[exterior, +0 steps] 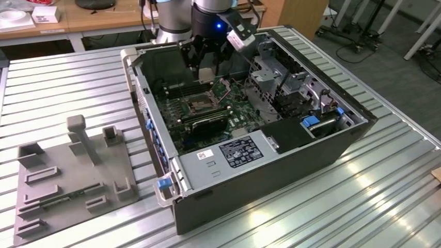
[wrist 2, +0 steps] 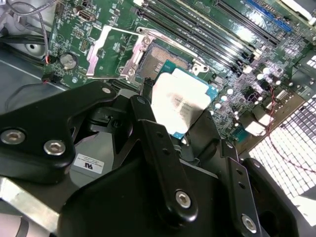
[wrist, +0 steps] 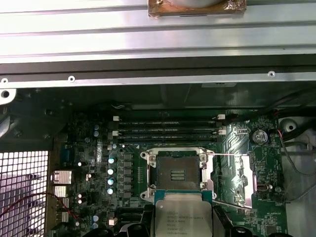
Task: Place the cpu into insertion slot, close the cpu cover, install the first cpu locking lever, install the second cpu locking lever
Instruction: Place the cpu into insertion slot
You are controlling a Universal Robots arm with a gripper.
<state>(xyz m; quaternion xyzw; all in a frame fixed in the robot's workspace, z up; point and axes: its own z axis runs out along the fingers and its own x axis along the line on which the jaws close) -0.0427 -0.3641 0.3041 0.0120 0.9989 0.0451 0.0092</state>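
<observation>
- On the exterior view's left, we see a grey tray [exterior: 74,182] lying flat on the ribbed metal table [exterior: 358,196].
- Just to the tray's right stands the open case [exterior: 289,170], with a green board [exterior: 234,111] inside it.
- Over the far end of the case we see the arm [exterior: 172,26]. It reaches in from behind and points straight down into the case.
- The claw [exterior: 205,72] hangs low inside the case, close above the board.
- In the second wrist view, we see the claw [wrist 2: 180,118] pinching the cpu [wrist 2: 180,101] tight. Its black fingers [wrist 2: 158,148] press on two opposite edges.
- The cpu is up in the claw and looks a bit tilted. It is not in the slot [wrist 2: 165,57].
- In the first wrist view, the cpu [wrist: 183,217] hangs just beside the slot [wrist: 177,173], and we can see the slot's dark middle.
- The cover [wrist: 244,177] is flipped open. It lies on the board next to the slot, on the right in the first wrist view.
</observation>
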